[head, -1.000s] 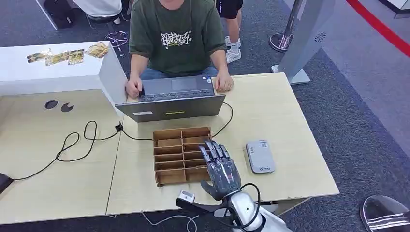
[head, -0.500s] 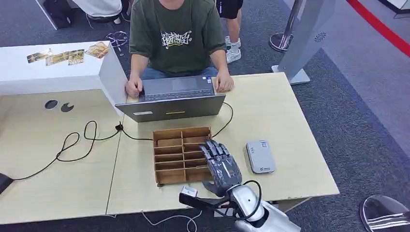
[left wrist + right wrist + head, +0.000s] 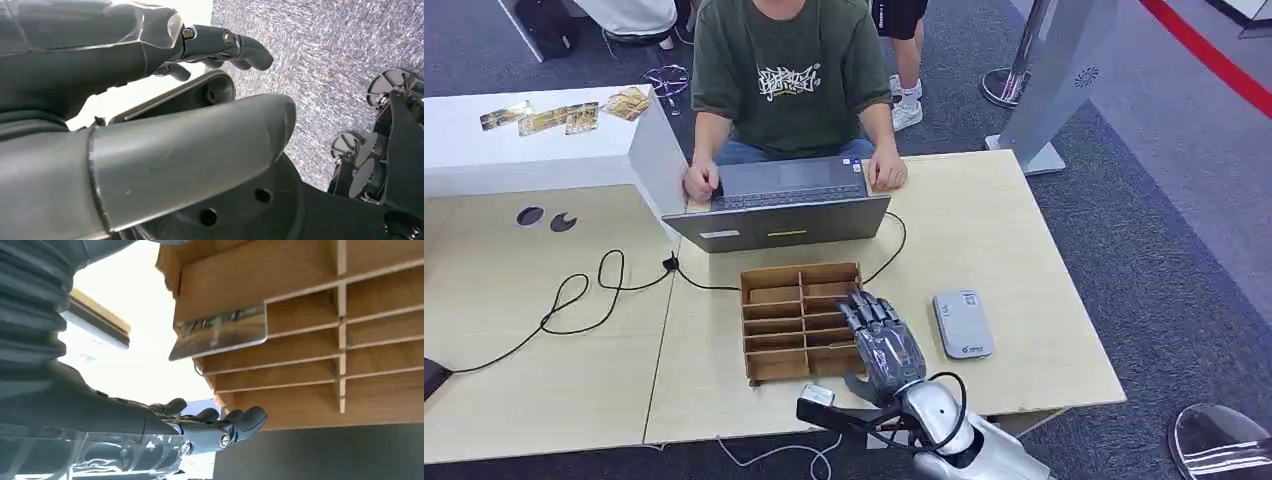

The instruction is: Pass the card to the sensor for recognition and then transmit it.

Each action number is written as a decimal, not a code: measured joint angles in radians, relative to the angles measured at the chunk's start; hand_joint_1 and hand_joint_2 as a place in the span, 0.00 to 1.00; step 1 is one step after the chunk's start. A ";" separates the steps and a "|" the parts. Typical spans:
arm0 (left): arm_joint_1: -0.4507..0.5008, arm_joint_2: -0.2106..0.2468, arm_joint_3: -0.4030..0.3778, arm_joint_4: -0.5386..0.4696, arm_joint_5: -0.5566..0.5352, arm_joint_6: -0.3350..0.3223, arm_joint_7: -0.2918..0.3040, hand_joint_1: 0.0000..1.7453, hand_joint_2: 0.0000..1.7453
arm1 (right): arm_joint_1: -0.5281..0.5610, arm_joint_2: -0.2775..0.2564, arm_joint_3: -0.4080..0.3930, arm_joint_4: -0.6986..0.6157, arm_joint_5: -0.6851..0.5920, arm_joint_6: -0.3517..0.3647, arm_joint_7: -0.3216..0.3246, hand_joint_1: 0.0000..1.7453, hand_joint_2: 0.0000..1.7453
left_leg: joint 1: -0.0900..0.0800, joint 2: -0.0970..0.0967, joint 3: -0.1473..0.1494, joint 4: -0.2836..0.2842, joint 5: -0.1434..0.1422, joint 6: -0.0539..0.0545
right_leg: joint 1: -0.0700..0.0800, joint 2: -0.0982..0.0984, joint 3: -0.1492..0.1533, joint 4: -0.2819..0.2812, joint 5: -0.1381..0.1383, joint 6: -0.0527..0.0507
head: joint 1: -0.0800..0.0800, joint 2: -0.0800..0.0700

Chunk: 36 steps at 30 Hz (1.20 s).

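Observation:
A brown wooden divider box stands on the light table in front of the laptop. My right hand hovers over its right column, fingers stretched out toward the laptop and holding nothing. In the right wrist view a shiny card sticks up out of one slot of the box, apart from the fingers. The grey card sensor lies flat just right of the hand. My left hand hangs over grey carpet, fingers loosely extended, nothing in it.
A person sits across the table with hands resting on either side of a grey laptop. A black cable loops over the left half of the table. Several cards lie on a white counter at the back left. A grey stand is at the back right.
My right wrist has swung a little to the right and the arm has come further into the picture; the hand stays over the box's right column. Nothing else has moved.

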<state>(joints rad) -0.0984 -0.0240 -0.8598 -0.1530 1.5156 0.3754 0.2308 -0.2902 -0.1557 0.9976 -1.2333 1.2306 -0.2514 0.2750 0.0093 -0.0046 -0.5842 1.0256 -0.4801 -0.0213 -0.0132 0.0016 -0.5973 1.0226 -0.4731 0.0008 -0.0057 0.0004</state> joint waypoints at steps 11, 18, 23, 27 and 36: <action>0.000 0.000 0.000 0.000 0.004 0.000 -0.002 0.00 0.00 | 0.002 -0.038 0.008 -0.056 -0.004 0.000 0.025 0.00 1.00 | 0.000 0.000 0.000 0.000 0.000 0.000 | 0.000 0.000 0.000 0.000 0.000 0.000 | 0.000 0.000; 0.000 0.000 0.000 0.000 0.005 0.000 -0.006 0.00 0.00 | 0.002 -0.038 0.018 -0.058 -0.004 0.000 0.027 0.00 1.00 | 0.000 0.000 0.000 0.000 0.000 0.000 | 0.000 0.000 0.000 0.000 0.000 0.000 | 0.000 0.000; 0.000 0.000 0.000 0.000 0.005 0.000 -0.008 0.00 0.00 | 0.002 -0.038 0.022 -0.058 -0.013 0.005 0.027 0.00 1.00 | 0.000 0.000 0.000 0.000 0.000 0.000 | 0.000 0.000 0.000 0.000 0.000 0.000 | 0.000 0.000; 0.000 0.000 0.000 0.000 0.005 0.000 -0.008 0.00 0.00 | 0.002 -0.038 0.022 -0.058 -0.016 0.007 0.027 0.00 1.00 | 0.000 0.000 0.000 0.000 0.000 0.000 | 0.000 0.000 0.000 0.000 0.000 0.000 | 0.000 0.000; 0.000 0.000 0.000 0.000 0.005 0.000 -0.008 0.00 0.00 | 0.001 -0.038 0.024 -0.056 -0.025 0.008 0.027 0.00 1.00 | 0.000 0.000 0.000 0.000 0.000 0.000 | 0.000 0.000 0.000 0.000 0.000 0.000 | 0.000 0.000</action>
<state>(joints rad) -0.0984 -0.0237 -0.8595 -0.1530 1.5206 0.3754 0.2224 -0.2892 -0.1938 1.0212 -1.2894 1.2055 -0.2438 0.3021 0.0094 -0.0046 -0.5844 1.0256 -0.4802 -0.0212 -0.0133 0.0015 -0.5975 1.0226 -0.4732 0.0008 -0.0057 0.0000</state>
